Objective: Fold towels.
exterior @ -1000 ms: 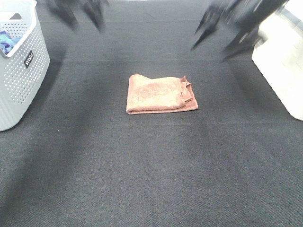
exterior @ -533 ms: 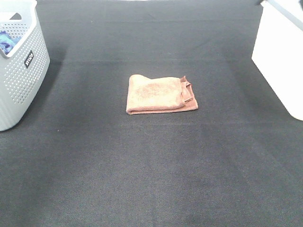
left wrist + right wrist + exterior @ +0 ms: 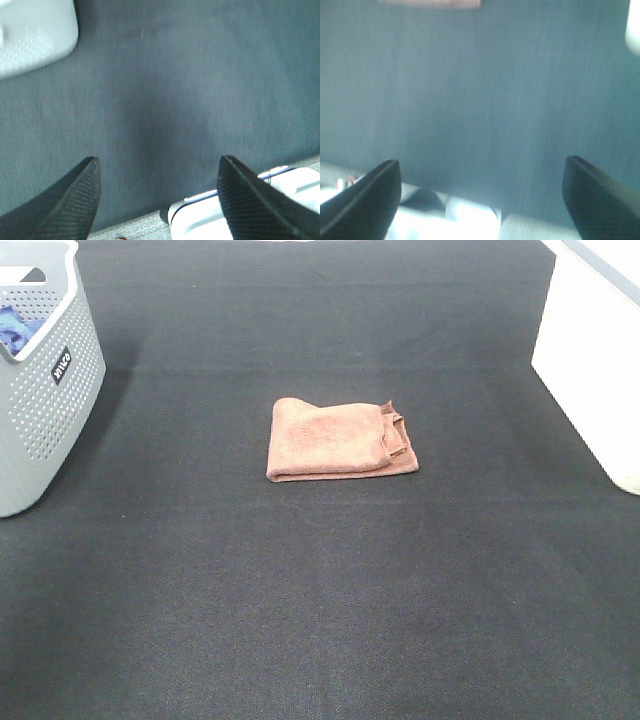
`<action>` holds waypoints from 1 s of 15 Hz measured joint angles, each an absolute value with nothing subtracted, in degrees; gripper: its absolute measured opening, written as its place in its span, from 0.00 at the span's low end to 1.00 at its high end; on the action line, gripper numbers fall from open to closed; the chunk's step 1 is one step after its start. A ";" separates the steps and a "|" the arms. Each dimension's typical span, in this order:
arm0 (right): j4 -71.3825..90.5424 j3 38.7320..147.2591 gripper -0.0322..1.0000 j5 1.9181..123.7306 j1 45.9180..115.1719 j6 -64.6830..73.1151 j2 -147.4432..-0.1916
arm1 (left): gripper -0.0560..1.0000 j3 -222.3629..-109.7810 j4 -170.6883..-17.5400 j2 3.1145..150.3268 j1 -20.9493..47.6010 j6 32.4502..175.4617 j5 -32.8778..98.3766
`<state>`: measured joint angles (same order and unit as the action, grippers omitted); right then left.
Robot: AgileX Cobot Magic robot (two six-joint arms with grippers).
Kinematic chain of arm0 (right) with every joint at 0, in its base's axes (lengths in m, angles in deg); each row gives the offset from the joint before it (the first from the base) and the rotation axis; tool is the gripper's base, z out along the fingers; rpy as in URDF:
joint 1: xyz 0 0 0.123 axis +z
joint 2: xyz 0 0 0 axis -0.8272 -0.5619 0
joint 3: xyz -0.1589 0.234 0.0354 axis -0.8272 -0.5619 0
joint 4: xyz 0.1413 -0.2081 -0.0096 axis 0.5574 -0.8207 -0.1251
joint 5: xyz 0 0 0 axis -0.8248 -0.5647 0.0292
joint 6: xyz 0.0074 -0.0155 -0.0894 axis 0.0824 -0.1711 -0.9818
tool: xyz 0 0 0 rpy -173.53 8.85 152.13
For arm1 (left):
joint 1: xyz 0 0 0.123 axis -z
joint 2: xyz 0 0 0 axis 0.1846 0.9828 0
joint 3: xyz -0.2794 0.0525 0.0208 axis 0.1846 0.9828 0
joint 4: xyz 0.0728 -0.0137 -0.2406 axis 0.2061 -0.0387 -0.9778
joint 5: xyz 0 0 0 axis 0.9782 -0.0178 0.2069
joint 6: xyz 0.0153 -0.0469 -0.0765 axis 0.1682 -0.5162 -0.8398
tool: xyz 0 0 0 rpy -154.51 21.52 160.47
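Black worktop point(image 3: 300, 590) | folded rust towel point(image 3: 338, 439) lies flat at centre | grey basket point(image 3: 40, 390) on left edge | left pincer point(image 3: 157, 172) part open, empty | right pincer point(image 3: 482, 172) wide, empty

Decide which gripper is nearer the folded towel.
Right, probably: the towel shows ahead of the right gripper; the left gripper faces the basket instead.
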<state>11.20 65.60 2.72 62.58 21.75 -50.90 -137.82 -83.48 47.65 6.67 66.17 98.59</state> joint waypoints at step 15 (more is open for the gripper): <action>8.22 42.11 0.83 10.68 62.58 20.66 -11.42 | 0.66 -115.19 -89.15 13.16 6.67 78.38 89.89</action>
